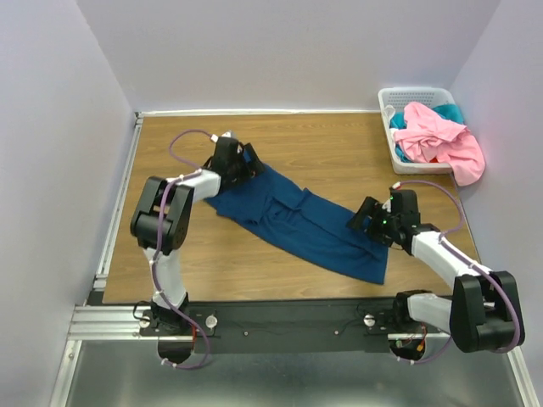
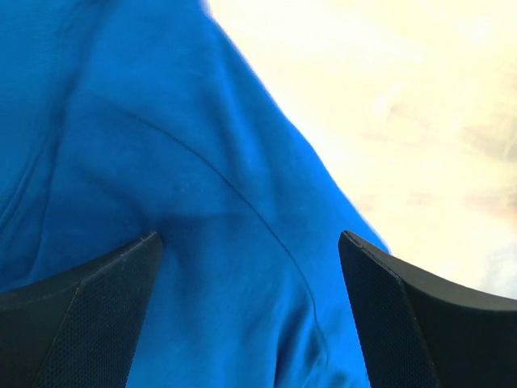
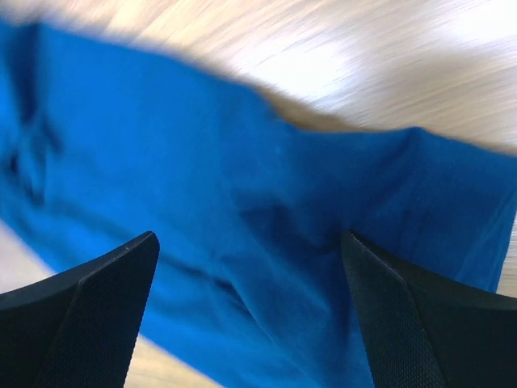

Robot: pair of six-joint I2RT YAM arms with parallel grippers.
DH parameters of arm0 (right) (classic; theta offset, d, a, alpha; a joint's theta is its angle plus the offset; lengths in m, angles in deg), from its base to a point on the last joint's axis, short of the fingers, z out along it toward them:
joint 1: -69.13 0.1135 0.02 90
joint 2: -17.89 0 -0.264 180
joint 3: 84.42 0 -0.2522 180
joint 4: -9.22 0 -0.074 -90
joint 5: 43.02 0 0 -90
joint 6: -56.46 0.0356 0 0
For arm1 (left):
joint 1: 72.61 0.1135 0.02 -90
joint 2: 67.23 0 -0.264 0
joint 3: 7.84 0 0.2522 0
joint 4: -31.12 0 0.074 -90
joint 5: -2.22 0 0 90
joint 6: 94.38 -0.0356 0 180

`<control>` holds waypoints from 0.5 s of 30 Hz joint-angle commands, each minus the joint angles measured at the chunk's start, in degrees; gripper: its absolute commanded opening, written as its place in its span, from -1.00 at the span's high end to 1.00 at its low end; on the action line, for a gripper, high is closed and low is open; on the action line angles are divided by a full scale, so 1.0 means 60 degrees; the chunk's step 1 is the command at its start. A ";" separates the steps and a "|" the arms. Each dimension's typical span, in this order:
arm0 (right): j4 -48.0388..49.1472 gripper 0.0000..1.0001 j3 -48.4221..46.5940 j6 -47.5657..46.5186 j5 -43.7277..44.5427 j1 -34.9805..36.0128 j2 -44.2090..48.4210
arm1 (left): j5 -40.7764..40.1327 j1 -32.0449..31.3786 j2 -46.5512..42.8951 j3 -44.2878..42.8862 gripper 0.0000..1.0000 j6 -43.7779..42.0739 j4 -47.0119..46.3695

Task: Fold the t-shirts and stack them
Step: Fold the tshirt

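A dark navy-teal t-shirt (image 1: 297,220) lies stretched in a long band across the wooden table, from far left to near right. No white print shows on it. My left gripper (image 1: 244,166) is open, low over the shirt's far left end (image 2: 202,210). My right gripper (image 1: 366,219) is open, low over the shirt's near right end (image 3: 266,218). In both wrist views the cloth lies between the spread fingers and nothing is pinched. A pink t-shirt (image 1: 441,140) hangs over the basket's rim. A brighter teal t-shirt (image 1: 451,113) shows beneath it.
A white slatted plastic basket (image 1: 397,97) stands at the far right corner of the table (image 1: 339,144). Grey walls close the table on the left, back and right. A metal rail (image 1: 280,318) carries the arm bases along the near edge.
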 commanded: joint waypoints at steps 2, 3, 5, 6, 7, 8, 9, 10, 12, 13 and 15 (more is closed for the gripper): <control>-0.0704 -1.00 0.0826 0.0333 -0.1067 0.1396 0.0062 | 0.0192 0.0048 0.2568 -0.3105 -0.97 -0.0456 0.2136; -0.0689 -1.00 0.0856 0.0523 -0.1140 0.1735 0.0063 | 0.0789 0.0019 0.2891 -0.3923 -0.97 -0.0399 0.2153; -0.0645 -1.00 0.0856 0.0685 -0.1315 0.2394 0.0019 | 0.1422 -0.0054 0.3727 -0.4703 -0.97 -0.0340 0.2182; -0.0456 -1.00 0.0856 0.0787 -0.1476 0.3036 -0.0083 | 0.1482 -0.0112 0.3947 -0.5070 -0.97 -0.0282 0.2327; -0.0396 -1.00 0.0842 0.0803 -0.1680 0.3303 -0.0142 | 0.1396 -0.0229 0.4326 -0.5741 -0.97 -0.0165 0.2416; -0.0338 -1.00 0.0827 0.0774 -0.1929 0.3842 -0.0258 | 0.1381 -0.0288 0.4504 -0.6066 -0.97 -0.0149 0.2591; -0.0337 -1.00 0.0827 0.0701 -0.2004 0.4109 -0.0318 | 0.1439 -0.0318 0.4709 -0.6403 -0.97 -0.0149 0.2723; -0.0308 -1.00 0.0827 0.0657 -0.2063 0.4315 -0.0376 | 0.1468 -0.0347 0.5117 -0.7161 -0.97 -0.0135 0.2869; -0.0192 -1.00 0.0871 0.0481 -0.2618 0.4710 -0.0581 | 0.1585 -0.0406 0.5588 -0.7999 -0.97 -0.0047 0.3148; -0.0017 -1.00 0.0842 0.0365 -0.2982 0.4886 -0.0843 | 0.1658 -0.0464 0.6054 -0.8757 -0.97 0.0113 0.3338; 0.0189 -1.00 0.0638 0.0232 -0.3219 0.5559 -0.1108 | 0.1965 -0.0523 0.6496 -0.9363 -0.97 0.0333 0.3369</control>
